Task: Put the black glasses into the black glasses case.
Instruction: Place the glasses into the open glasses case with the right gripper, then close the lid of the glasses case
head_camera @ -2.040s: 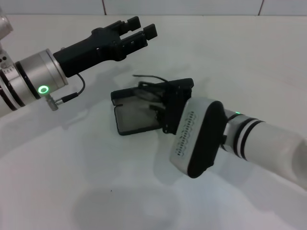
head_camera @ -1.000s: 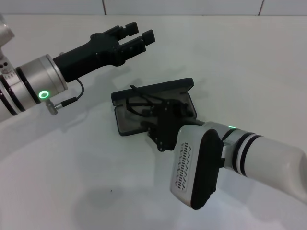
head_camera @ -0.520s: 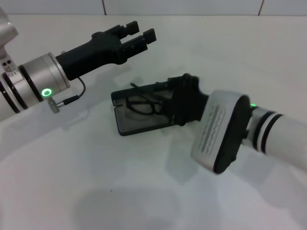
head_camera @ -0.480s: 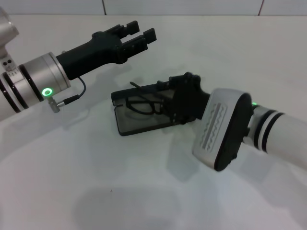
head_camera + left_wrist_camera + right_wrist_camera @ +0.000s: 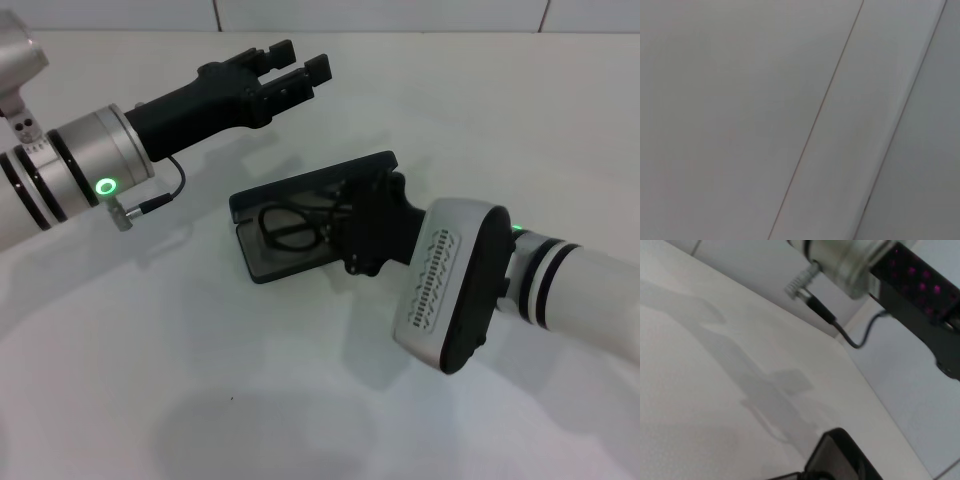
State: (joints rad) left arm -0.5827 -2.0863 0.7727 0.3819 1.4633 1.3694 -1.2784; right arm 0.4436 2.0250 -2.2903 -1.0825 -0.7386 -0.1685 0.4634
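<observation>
The black glasses case (image 5: 282, 255) lies open in the middle of the table, its lid (image 5: 300, 186) raised behind the grey-lined tray. The black glasses (image 5: 292, 229) are held over the tray, with one rounded lens and thin arms showing. My right gripper (image 5: 350, 228) is low over the case's right end, holding the glasses, and hides that part of them. My left gripper (image 5: 296, 62) is open and empty, held in the air behind and to the left of the case. A corner of the case (image 5: 836, 456) shows in the right wrist view.
The white table (image 5: 200, 380) runs back to a tiled wall (image 5: 400, 15). The left arm's silver wrist (image 5: 85, 170) and its cable (image 5: 160, 195) hang left of the case. The left arm (image 5: 855, 265) also shows in the right wrist view. The left wrist view shows only wall tile (image 5: 790, 120).
My right gripper stayed over the open case and rose a little at its right end. The glasses went from sticking up above the lid to hanging over the tray. The left arm barely shifted.
</observation>
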